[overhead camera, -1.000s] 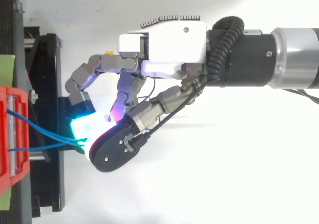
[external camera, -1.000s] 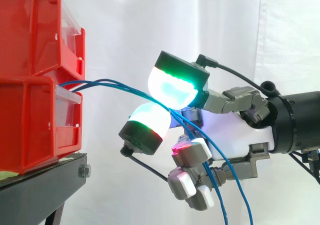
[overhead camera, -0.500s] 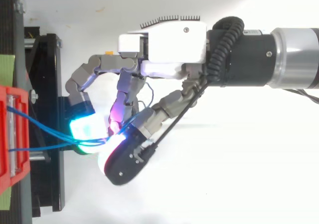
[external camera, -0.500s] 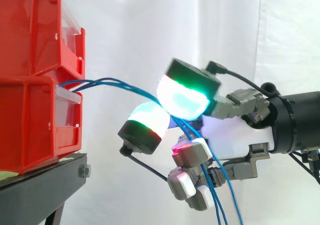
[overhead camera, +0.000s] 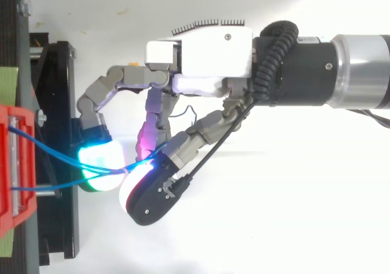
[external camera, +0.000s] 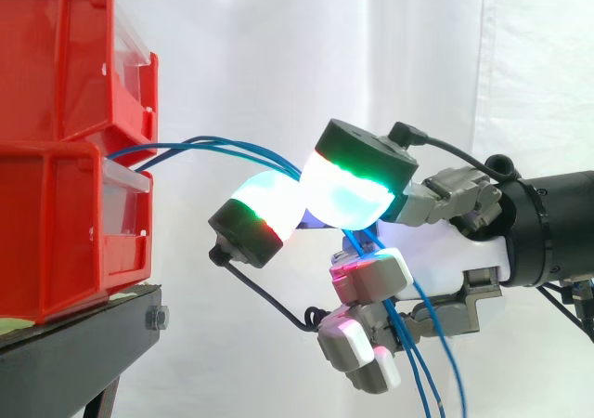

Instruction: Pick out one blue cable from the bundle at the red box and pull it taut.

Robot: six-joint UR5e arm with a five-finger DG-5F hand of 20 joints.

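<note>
Stacked red plastic bins (external camera: pixel 65 149) sit on a black metal stand (external camera: pixel 74 344) at the left of the side view. The hand (external camera: pixel 445 251) is clenched, its glowing pads pinching the thin blue cables (external camera: pixel 200 143). The cables leave the bins' front, arc across to the pads, then hang down past the palm.

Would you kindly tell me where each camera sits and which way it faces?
Side view: beside the work, level, facing the red bins on the black stand; the hand and arm come in from the right.
Top view: overhead, looking down; the arm comes in from the right.
Shared: red bins, hand, and the blue cables it pinches.
</note>
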